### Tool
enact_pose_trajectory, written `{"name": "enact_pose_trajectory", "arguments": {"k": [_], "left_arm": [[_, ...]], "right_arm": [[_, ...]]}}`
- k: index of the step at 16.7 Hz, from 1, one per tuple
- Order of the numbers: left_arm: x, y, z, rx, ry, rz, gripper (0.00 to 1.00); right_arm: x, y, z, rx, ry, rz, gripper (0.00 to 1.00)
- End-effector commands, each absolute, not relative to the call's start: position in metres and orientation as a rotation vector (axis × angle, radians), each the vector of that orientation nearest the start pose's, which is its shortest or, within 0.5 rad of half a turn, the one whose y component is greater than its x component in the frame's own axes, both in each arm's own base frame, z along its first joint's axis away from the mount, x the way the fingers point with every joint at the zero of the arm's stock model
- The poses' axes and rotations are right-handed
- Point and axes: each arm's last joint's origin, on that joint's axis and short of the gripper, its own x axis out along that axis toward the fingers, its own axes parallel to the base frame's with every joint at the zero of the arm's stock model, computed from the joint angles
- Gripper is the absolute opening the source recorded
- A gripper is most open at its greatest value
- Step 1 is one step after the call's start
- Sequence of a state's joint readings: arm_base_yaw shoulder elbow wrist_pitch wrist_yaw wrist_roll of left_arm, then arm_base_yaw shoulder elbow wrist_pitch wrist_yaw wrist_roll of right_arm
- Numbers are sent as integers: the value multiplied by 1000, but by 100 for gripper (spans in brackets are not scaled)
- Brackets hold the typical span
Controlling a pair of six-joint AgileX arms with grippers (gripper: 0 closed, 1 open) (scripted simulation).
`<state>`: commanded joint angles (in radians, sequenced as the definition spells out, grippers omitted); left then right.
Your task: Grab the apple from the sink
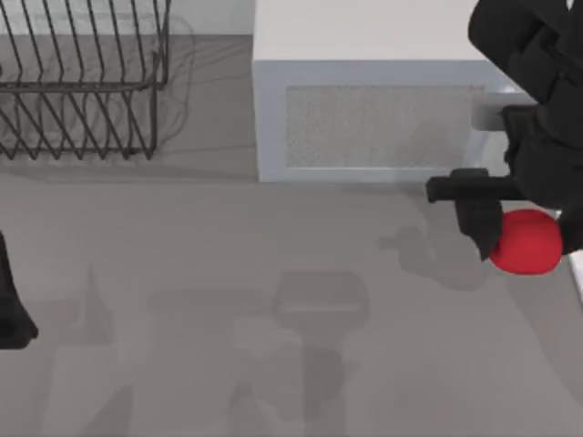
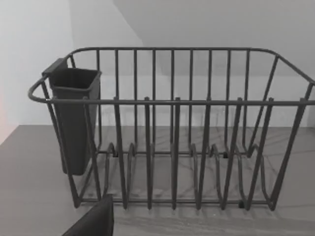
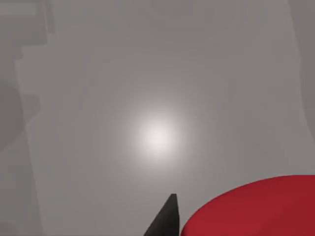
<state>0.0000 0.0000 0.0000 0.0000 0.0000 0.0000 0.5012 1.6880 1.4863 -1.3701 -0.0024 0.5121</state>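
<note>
Here, right pincer [image 1: 521, 238] clenched around red apple [image 1: 528, 242], beside microwave [image 1: 373, 100], left arm parked table's left edge

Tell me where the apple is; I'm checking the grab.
In the top view the apple is at the table's right edge, just in front of the microwave, with the right hand right at it.

red round apple [image 1: 526, 242], table's right edge

Open tabletop [image 1: 273, 364] lies before me; the microwave [image 1: 373, 118] blocks the rear centre and the dish rack [image 1: 82, 82] the rear left.
</note>
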Motion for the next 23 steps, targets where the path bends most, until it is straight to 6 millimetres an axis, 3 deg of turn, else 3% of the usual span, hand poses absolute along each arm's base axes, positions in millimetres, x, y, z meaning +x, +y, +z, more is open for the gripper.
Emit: {"name": "enact_pose_trajectory", "arguments": {"k": [4, 10, 19, 23], "left_arm": [[106, -1, 160, 0, 0, 0, 100], [106, -1, 160, 0, 0, 0, 100], [106, -1, 160, 0, 0, 0, 100], [106, -1, 160, 0, 0, 0, 100]], "right_arm": [[238, 175, 270, 8, 1571, -8, 0], [238, 175, 265, 9, 1576, -13, 0], [238, 176, 169, 12, 1565, -5, 0], [236, 176, 160, 8, 1571, -8, 0]]}}
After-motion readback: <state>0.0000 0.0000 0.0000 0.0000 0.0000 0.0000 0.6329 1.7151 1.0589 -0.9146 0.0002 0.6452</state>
